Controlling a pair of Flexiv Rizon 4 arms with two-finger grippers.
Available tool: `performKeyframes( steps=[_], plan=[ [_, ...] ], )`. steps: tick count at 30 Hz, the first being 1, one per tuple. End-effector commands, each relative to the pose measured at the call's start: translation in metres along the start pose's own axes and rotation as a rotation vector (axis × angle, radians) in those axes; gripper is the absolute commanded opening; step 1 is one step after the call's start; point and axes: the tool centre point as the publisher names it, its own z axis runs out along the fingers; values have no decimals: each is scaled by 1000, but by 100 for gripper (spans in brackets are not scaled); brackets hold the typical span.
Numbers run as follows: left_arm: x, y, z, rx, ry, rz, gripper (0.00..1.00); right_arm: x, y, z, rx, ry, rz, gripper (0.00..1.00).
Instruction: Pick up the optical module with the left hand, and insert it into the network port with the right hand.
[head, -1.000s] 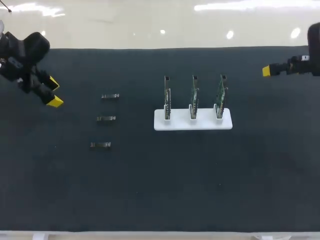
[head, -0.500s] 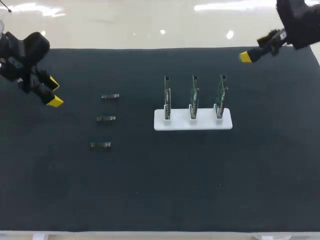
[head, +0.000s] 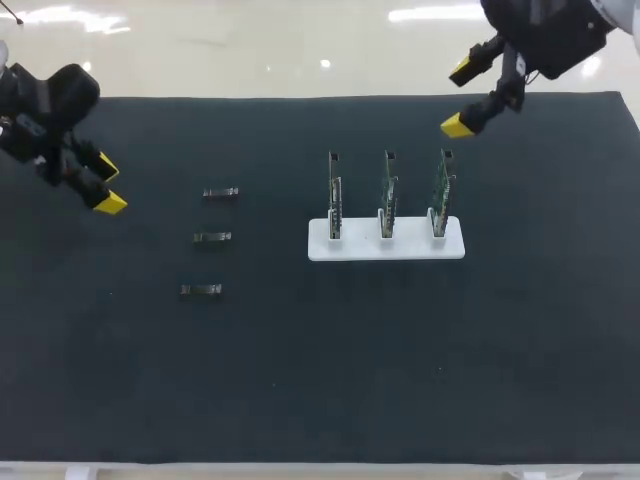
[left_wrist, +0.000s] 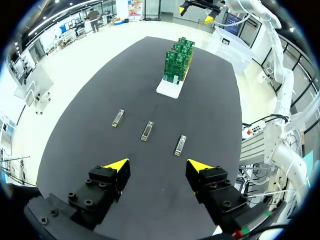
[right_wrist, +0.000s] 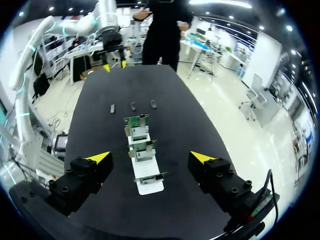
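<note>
1. Three modules (head: 212, 237) lay in a column on the counter (head: 320, 380), untouched; pickup had not begun.
2. Released and empty, the left hand (head: 103, 183) hovered well apart from the modules.
3. Next move, by judgement: lower the left hand over one module and clench across its narrow sides.
4. Released and empty, the right hand (head: 462, 98) hung over the far counter edge, near the boards (head: 387, 195).
5. One white stand (head: 386, 248) held three upright boards, one per slot; ports were too small to see.
</note>
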Motion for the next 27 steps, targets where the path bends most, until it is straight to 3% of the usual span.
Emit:
performKeyframes(
  steps=[1, 23, 27],
  plan=[
    [0, 0, 0, 1, 2, 1, 100, 3, 3, -5, -177, 10, -25, 100],
    [0, 0, 0, 1, 2, 1, 100, 4, 5, -6, -175, 23, -15, 100],
    [2, -11, 9, 20, 44, 143, 100, 4, 5, -6, -175, 23, -15, 100]
  ],
)
